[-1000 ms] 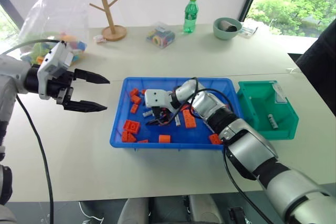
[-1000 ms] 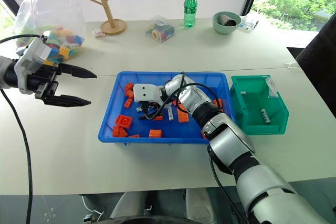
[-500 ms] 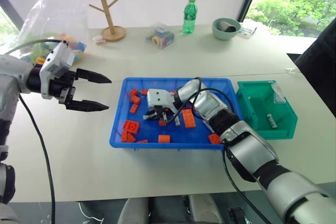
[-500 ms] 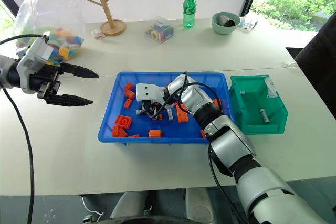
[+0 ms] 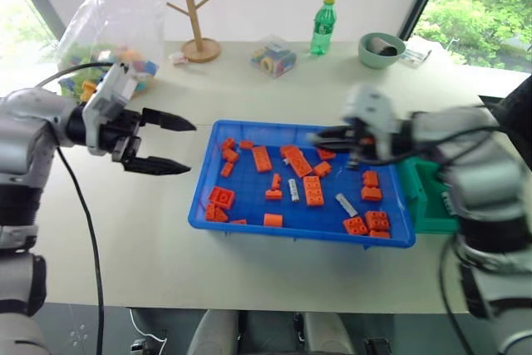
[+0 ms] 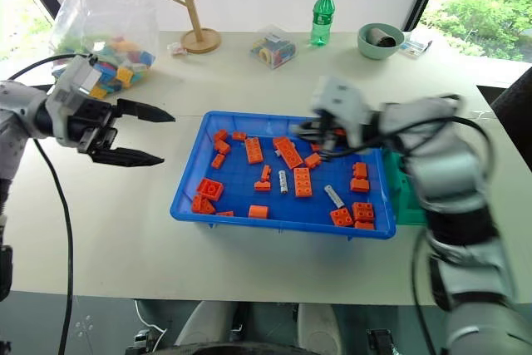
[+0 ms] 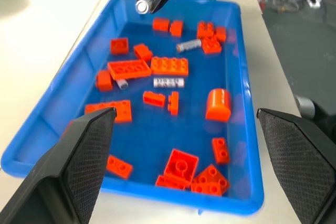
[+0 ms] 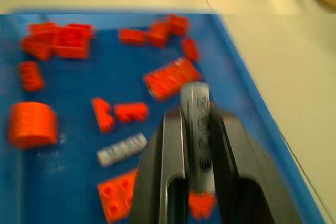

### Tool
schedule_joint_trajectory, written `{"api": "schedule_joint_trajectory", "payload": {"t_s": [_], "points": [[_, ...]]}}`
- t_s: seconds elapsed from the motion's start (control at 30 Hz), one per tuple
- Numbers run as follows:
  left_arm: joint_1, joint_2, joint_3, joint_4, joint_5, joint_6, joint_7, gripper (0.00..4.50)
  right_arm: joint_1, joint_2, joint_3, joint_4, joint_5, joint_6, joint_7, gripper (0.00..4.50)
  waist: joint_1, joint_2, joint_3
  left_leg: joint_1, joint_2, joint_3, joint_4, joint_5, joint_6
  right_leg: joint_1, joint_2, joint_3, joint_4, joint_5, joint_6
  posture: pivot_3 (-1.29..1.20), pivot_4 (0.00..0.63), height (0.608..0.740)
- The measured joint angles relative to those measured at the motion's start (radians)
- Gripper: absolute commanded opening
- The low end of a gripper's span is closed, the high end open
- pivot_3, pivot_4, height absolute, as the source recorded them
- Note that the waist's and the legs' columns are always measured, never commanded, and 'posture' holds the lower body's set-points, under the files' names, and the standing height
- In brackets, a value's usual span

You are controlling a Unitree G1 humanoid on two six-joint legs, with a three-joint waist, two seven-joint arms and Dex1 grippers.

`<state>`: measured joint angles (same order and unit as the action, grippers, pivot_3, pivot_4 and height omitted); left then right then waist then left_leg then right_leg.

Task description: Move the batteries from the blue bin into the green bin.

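The blue bin (image 5: 249, 224) sits mid-table, full of orange bricks (image 5: 312, 189) with loose silver-grey batteries (image 5: 293, 189) among them, one more (image 5: 346, 204) to the right. My right gripper (image 8: 194, 114) is shut on one battery (image 8: 195, 109). It hovers over the bin's far right part (image 5: 322, 134), and its tips with the battery's round end (image 7: 143, 6) also appear in the left wrist view. The green bin (image 6: 397, 197) stands just right of the blue bin, mostly behind my right arm. My left gripper (image 5: 191, 149) hangs open and empty, left of the blue bin.
Along the far side of the table stand a bag of coloured bricks (image 5: 108, 31), a wooden peg stand (image 5: 195, 14), a clear box (image 5: 274, 56), a green bottle (image 5: 324, 14) and a pale green bowl (image 5: 382, 49).
My right gripper closed on a battery in the bin's left part, then rose and swung to the right with it. The whole view has shifted. My left gripper stays open.
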<state>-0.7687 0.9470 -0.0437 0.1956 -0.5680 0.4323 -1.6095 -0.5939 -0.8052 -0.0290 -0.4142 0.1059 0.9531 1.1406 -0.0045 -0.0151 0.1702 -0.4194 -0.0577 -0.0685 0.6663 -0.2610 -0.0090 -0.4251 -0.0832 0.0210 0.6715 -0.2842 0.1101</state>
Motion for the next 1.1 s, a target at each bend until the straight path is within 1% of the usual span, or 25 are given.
{"api": "schedule_joint_trajectory", "payload": {"t_s": [0.07,0.13,0.2,0.23,0.37,0.53,0.57,0.63,0.77,0.87,1.0,1.1], "points": [[-0.018,-0.018,-0.001,0.006,0.001,0.003,0.000,4.50,0.075,-0.065,-0.075,-0.039,0.013,0.025,-0.007,0.07,-0.012,0.000,0.000,0.001,0.001,0.002,0.000,0.000,0.000,-0.001,0.000,0.001,0.000,0.000,0.000,0.00,0.150,0.727],[-0.053,-0.039,-0.007,0.012,0.001,0.003,-0.001,4.50,0.214,-0.132,-0.197,-0.096,0.032,0.051,-0.004,0.07,-0.016,0.000,0.000,0.001,0.002,0.002,-0.001,0.000,0.000,-0.001,0.002,0.001,0.001,0.000,0.000,0.00,0.150,0.727],[-0.073,-0.046,-0.010,0.031,0.001,0.000,-0.001,4.50,0.325,-0.161,-0.303,-0.113,0.042,0.079,-0.015,0.07,-0.017,0.000,0.000,0.002,0.002,0.003,-0.001,0.000,0.001,0.000,0.002,0.002,0.001,0.000,0.000,0.00,0.150,0.727],[-0.075,-0.047,-0.012,0.044,0.003,-0.002,-0.001,4.50,0.347,-0.161,-0.331,-0.113,0.044,0.086,-0.026,0.07,-0.021,0.000,0.000,0.004,0.003,0.005,-0.001,0.000,0.001,0.000,0.002,0.004,0.002,0.000,0.000,0.00,0.150,0.727],[-0.083,-0.063,-0.023,0.078,0.012,-0.014,-0.001,4.50,0.421,-0.164,-0.372,-0.121,0.046,0.049,-0.084,0.07,-0.019,0.000,0.000,0.008,0.003,0.006,-0.001,-0.001,0.001,0.005,0.002,0.004,0.002,0.000,0.000,0.00,0.150,0.727],[-0.092,-0.066,-0.023,0.086,0.013,-0.025,-0.002,4.50,0.469,-0.189,-0.388,-0.033,0.018,-0.009,-0.177,0.07,-0.008,0.000,0.000,0.009,0.003,0.006,-0.001,-0.001,0.002,0.008,0.001,0.004,-0.001,0.000,0.000,0.00,0.150,0.727],[-0.092,-0.066,-0.023,0.087,0.013,-0.026,-0.001,4.50,0.475,-0.194,-0.393,-0.013,0.018,-0.010,-0.190,1.11,-0.007,0.000,0.000,0.009,0.003,0.006,-0.001,-0.001,0.002,0.008,0.001,0.004,-0.002,0.000,0.000,0.00,0.150,0.727],[-0.092,-0.066,-0.023,0.087,0.014,-0.027,-0.001,4.50,0.487,-0.199,-0.401,0.013,0.018,-0.024,-0.208,1.92,-0.007,0.000,0.000,0.009,0.003,0.006,-0.001,-0.002,0.003,0.009,0.001,0.004,-0.003,0.000,0.000,0.00,0.150,0.727],[-0.091,-0.067,-0.022,0.084,0.014,-0.027,-0.001,4.50,0.487,-0.216,-0.392,0.052,0.019,-0.051,-0.240,3.91,-0.011,0.000,0.000,0.010,0.003,0.006,-0.001,-0.002,0.003,0.009,0.001,0.004,-0.003,0.000,0.000,0.00,0.150,0.727],[-0.087,-0.066,-0.020,0.077,0.015,-0.025,-0.002,4.50,0.415,-0.204,-0.378,0.044,0.079,-0.015,-0.240,3.91,-0.018,0.000,0.000,0.010,0.004,0.006,-0.001,-0.002,0.003,0.009,0.002,0.004,-0.003,0.000,0.000,0.00,0.150,0.727],[-0.085,-0.071,-0.019,0.070,0.017,-0.023,-0.001,4.50,0.201,-0.124,-0.361,-0.017,0.238,0.116,-0.253,3.91,-0.018,0.001,0.001,0.011,0.004,0.005,-0.001,-0.002,0.003,0.009,0.001,0.004,-0.003,0.001,-0.001,0.00,0.150,0.727],[-0.085,-0.073,-0.019,0.074,0.023,-0.023,-0.001,4.50,0.057,-0.044,-0.295,-0.034,0.315,0.219,-0.303,3.91,-0.013,0.000,0.001,0.010,0.004,0.004,-0.001,-0.002,0.003,0.010,0.001,0.003,-0.005,0.001,-0.001,0.00,0.150,0.727]]}}
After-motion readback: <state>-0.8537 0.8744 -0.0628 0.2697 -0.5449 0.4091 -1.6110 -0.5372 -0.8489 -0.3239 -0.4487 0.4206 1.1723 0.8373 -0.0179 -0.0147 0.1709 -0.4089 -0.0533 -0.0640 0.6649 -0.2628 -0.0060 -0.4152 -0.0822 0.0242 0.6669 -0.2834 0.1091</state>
